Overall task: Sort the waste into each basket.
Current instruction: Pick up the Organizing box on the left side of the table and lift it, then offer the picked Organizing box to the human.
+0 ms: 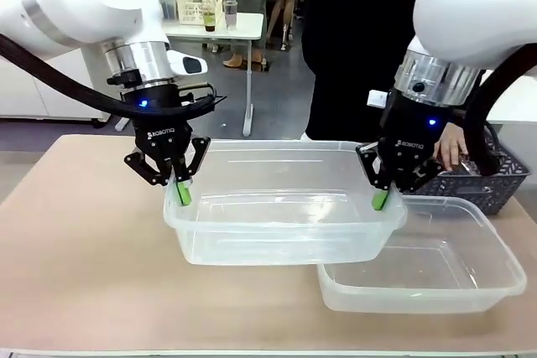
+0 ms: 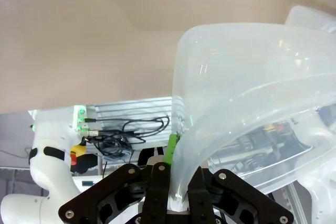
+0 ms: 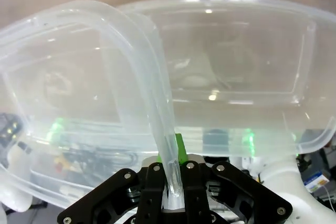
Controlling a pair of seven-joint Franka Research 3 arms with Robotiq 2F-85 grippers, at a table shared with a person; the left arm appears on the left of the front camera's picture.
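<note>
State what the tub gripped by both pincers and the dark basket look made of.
Gripped tub: likely clear, glossy plastic; the table shows through its walls. Dark basket: probably moulded plastic, judging by its regular lattice openings.
</note>
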